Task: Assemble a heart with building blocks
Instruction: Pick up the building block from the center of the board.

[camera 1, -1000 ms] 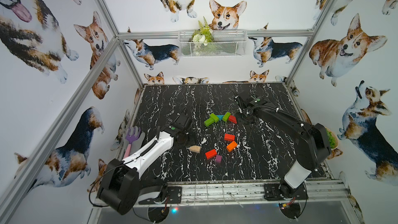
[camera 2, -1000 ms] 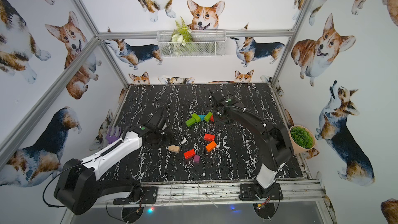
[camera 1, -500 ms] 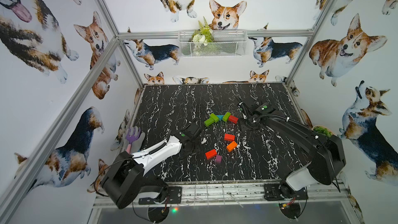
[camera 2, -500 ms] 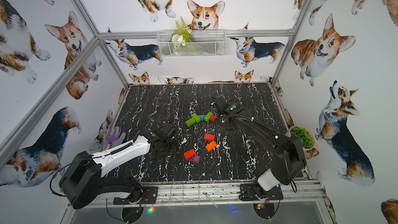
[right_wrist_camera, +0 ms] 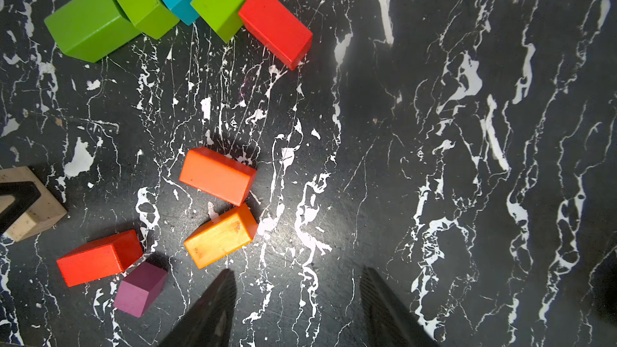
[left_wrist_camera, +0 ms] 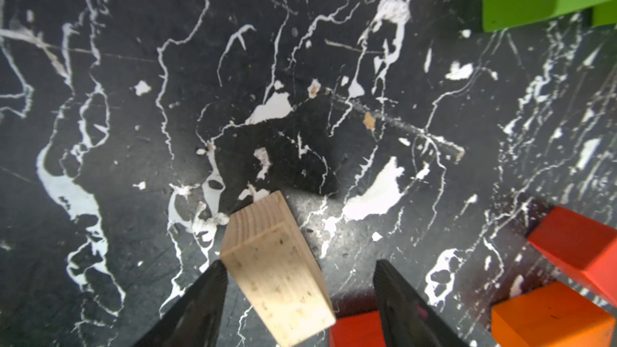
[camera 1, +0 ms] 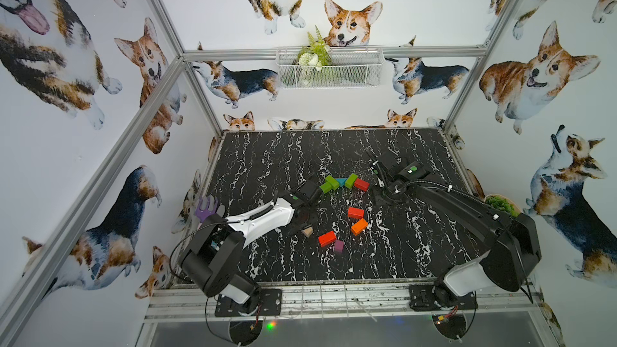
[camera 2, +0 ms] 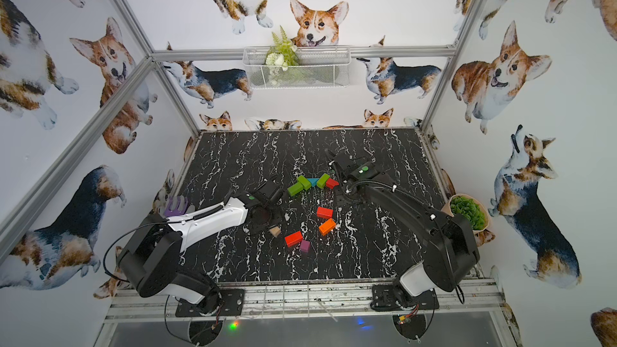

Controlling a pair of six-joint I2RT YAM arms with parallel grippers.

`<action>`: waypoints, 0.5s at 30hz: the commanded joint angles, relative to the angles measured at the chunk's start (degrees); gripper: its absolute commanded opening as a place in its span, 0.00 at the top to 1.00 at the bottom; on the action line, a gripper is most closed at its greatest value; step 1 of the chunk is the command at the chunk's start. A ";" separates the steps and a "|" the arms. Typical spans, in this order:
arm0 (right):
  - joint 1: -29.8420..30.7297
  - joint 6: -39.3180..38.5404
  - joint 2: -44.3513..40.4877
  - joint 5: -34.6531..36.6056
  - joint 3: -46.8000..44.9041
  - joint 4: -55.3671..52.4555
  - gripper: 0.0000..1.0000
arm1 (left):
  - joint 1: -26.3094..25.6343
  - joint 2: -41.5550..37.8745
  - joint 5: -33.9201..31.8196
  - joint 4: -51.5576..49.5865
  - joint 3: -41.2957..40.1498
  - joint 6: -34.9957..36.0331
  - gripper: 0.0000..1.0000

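My left gripper (left_wrist_camera: 298, 262): jaws apart astride pale beige wooden brick (left_wrist_camera: 273, 268), unclamped | probably side piece for heart (camera 1: 341, 181) | my right gripper (right_wrist_camera: 297, 270): spread, empty.

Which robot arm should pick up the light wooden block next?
Left, probably. The left gripper has its open jaws on either side of the beige block. The right gripper hangs open over bare table, well away from that block.
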 commanded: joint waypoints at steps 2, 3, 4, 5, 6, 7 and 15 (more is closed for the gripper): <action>0.04 1.38 -0.46 -0.14 -0.22 -0.89 0.38 | 0.13 2.67 -0.30 -2.04 0.65 -1.24 0.34; 0.04 1.56 -0.59 -0.20 -0.20 -1.04 0.38 | 0.01 3.49 0.30 -1.96 0.75 -1.27 0.38; 0.05 1.73 -0.76 -0.08 -0.12 -1.12 0.38 | -0.04 4.23 0.90 -1.95 0.75 -1.32 0.41; 0.04 1.89 -1.12 0.05 -0.16 -1.18 0.38 | -0.15 4.71 1.13 -1.95 0.66 -1.43 0.43; 0.04 2.02 -1.52 0.10 -0.28 -1.05 0.39 | -0.34 5.15 1.41 -1.91 0.65 -1.42 0.47; 0.04 2.26 -1.97 0.09 -0.53 -0.80 0.39 | -0.43 5.50 1.44 -1.86 0.73 -1.32 0.54; 0.06 2.72 -3.45 -0.59 -1.60 -0.21 0.41 | -0.44 6.87 1.50 -0.93 3.67 -1.80 0.83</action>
